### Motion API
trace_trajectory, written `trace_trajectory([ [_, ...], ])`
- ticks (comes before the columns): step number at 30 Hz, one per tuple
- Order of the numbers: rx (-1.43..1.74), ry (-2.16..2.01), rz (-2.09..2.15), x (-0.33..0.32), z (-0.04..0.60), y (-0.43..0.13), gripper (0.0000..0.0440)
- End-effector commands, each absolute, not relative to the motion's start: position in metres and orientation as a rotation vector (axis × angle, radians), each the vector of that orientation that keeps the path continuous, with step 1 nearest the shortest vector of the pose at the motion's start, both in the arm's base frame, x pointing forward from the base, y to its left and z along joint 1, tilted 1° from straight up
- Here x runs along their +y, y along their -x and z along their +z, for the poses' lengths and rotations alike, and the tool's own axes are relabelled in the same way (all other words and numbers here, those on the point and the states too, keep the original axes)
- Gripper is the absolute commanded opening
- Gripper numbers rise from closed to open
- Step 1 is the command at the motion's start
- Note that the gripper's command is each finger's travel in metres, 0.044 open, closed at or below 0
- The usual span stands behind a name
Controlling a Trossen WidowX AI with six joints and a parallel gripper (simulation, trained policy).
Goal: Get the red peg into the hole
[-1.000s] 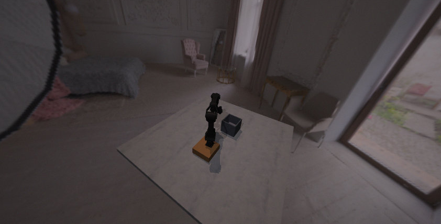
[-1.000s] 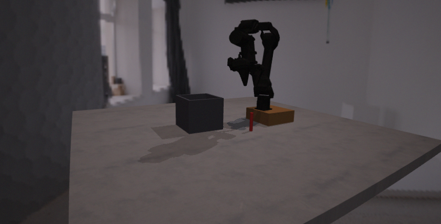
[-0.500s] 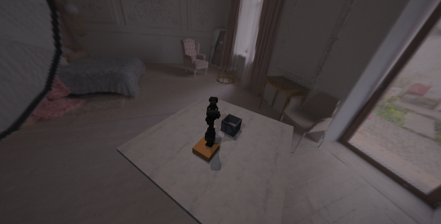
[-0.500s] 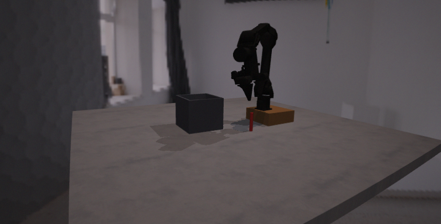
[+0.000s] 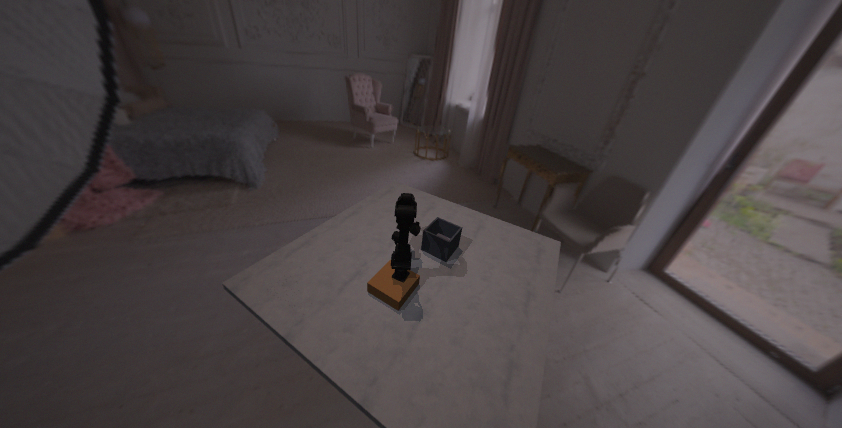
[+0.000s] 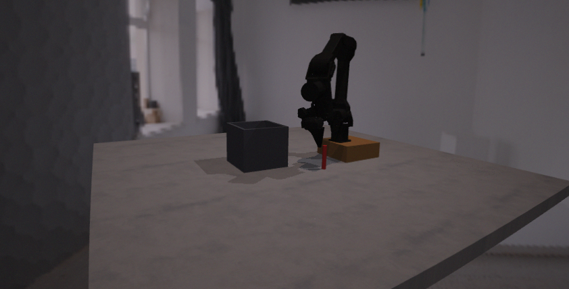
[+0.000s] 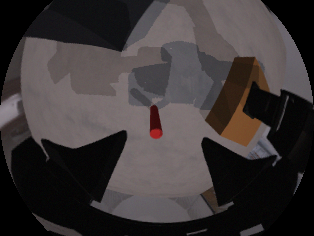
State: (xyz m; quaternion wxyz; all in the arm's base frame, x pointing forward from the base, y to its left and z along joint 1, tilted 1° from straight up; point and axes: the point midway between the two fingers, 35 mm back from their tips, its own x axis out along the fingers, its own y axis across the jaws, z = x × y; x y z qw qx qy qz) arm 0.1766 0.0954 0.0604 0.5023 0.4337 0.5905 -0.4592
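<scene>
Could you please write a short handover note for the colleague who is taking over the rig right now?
Pincer: open, nothing between its fingers, poised above the peg, which shows midway across the gap in the wrist view.
Red peg: upright on the table, outside the box, near the arm's orange base.
Open box: dark, standing on the table; the plate's hole can't be made out from here.
Done: neither pick-up nor insertion.
Left: grasp the peg, lift it, lower it into the box and seat it fully.
</scene>
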Motion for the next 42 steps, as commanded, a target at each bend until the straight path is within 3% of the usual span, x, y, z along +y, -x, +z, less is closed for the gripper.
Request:
trace_trajectory([
  [1, 1.415, -1.041, -1.133, 0.093, 0.049, -0.176, 0.0427],
  [8, 1.390, -1.047, -1.154, 0.091, 0.029, -0.175, 0.0400],
  [11, 1.382, -1.053, -1.156, 0.092, 0.022, -0.176, 0.0368],
  [26, 1.406, -1.053, -1.084, 0.105, -0.002, -0.189, 0.0014],
  [42, 1.325, -1.205, -0.986, 0.113, 0.036, -0.216, 0.0000],
])
